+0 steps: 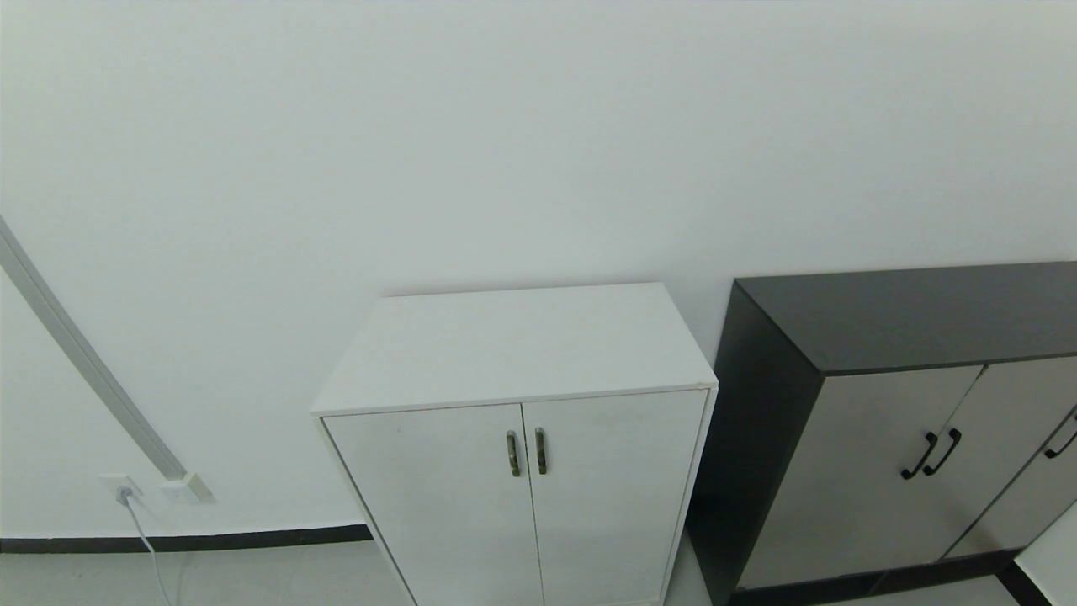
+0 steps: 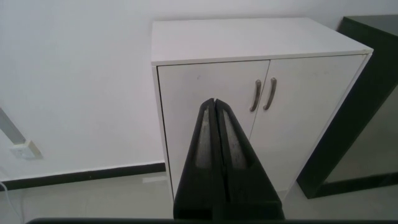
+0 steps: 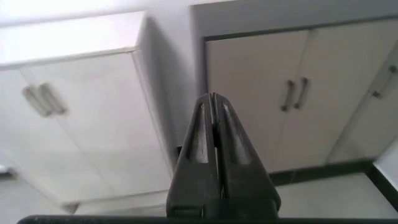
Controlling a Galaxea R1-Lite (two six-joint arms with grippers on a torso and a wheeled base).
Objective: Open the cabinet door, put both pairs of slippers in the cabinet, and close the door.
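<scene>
- The white two-door wooden cabinet (image 1: 513,404) stands at lower centre of the head view, both doors shut. Its pair of slim dull-metal bar handles (image 1: 512,453) sits side by side at the centre seam.
- The left gripper (image 2: 215,102) has its dark fingers pressed together on nothing, in front of the white doors.
- The right gripper (image 3: 213,98) is likewise closed and empty, facing the gap beside the black-framed cabinet with grey doors (image 1: 841,379) at lower right.
- Risk: that neighbour has its own paired black handles (image 1: 941,453), so the right arm could take the wrong door.
- Risk: with the handles so close together, fingers that open wide may snag both.
</scene>
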